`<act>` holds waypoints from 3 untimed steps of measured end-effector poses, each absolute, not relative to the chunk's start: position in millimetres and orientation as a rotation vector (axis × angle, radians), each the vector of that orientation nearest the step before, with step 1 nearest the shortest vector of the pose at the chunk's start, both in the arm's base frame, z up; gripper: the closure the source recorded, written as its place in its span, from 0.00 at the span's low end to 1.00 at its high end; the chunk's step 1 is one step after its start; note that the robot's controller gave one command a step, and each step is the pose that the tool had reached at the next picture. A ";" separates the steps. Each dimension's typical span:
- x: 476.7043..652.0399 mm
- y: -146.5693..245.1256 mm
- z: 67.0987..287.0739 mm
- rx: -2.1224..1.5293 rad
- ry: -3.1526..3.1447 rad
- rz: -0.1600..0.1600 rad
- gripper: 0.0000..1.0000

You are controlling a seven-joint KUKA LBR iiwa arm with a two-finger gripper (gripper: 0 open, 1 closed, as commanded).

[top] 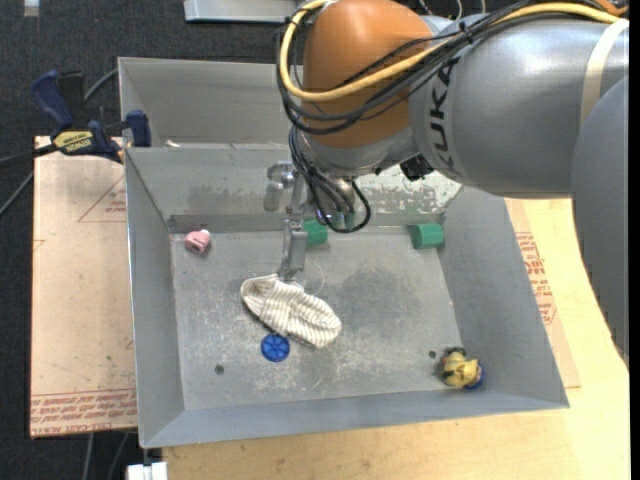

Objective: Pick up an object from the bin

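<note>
Grey sheet-metal bin (150, 298) holds a few scattered things, well apart from one another. Near the middle of its floor, slightly toward the lower left, lies a crumpled cream-and-tan striped knitted cloth (300, 318). The claw (292, 273) hangs down from the robot's orange-covered wrist (360, 63) in the upper middle of the frame, and its tip sits at the upper left edge of that cloth, touching it or just above it; which of the two I cannot tell. How far open the claw is cannot be told either, since it shows as one thin upright bar, and nothing is seen gripped in it. Just below the cloth lies a small blue round disc (275, 347). A small pink lump (199, 240) rests toward the upper left of the floor, two green blocks (428, 235) sit along the back edge, and a yellow-and-blue toy (460, 369) lies in the lower right corner.
</note>
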State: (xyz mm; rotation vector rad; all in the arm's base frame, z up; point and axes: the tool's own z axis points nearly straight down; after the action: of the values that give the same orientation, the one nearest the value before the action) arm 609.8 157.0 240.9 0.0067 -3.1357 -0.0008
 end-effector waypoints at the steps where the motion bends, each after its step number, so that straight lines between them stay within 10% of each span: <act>1: 611.2 155.8 246.3 0.001 -3.144 -0.003 0.00; 2: 586.1 139.6 168.3 0.159 -3.138 -0.003 0.00; 3: 612.5 120.0 108.6 0.669 -3.077 -0.004 0.00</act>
State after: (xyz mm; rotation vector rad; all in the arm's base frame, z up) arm 612.5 120.0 108.6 0.6690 -3.0765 -0.0036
